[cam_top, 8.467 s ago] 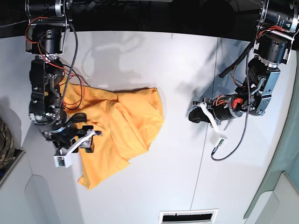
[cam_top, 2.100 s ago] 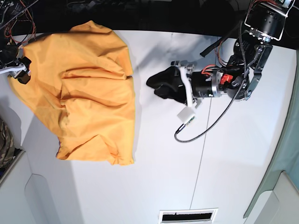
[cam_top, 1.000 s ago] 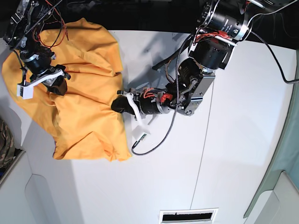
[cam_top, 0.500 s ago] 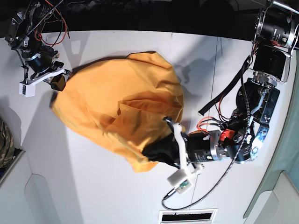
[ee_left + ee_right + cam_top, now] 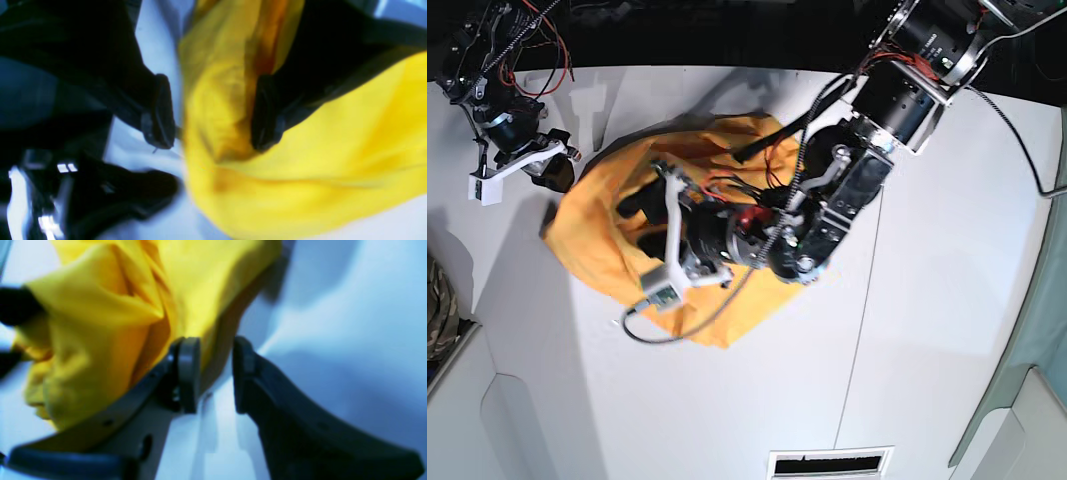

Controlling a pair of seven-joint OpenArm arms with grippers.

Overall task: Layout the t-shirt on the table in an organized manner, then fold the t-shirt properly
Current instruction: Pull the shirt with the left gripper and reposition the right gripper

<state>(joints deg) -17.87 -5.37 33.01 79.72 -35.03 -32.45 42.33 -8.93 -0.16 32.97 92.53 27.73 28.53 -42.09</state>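
Note:
The orange-yellow t-shirt (image 5: 592, 240) lies crumpled on the white table (image 5: 927, 300), left of centre. My left arm reaches across it from the right. Its gripper (image 5: 637, 203) hangs over the shirt's upper left part. In the left wrist view that gripper (image 5: 213, 113) stands partly open, with a loose fold of the t-shirt (image 5: 333, 150) between its fingers. My right gripper (image 5: 555, 172) sits at the shirt's upper left edge. In the right wrist view its jaws (image 5: 217, 373) are a little apart, and the t-shirt (image 5: 100, 323) bunches behind the left finger (image 5: 188, 373).
A camouflage cloth (image 5: 437, 305) pokes in at the left edge. A thin dark seam (image 5: 867, 270) runs down the table on the right. A vent slot (image 5: 832, 463) sits at the front edge. The left wrist's cable (image 5: 677, 330) loops over the shirt's front.
My left arm has swung from the lower right up and across the shirt to the left. Its gripper's jaws have parted, while my right gripper's have closed partway. The shirt's bunch has shifted; my right arm has hardly moved.

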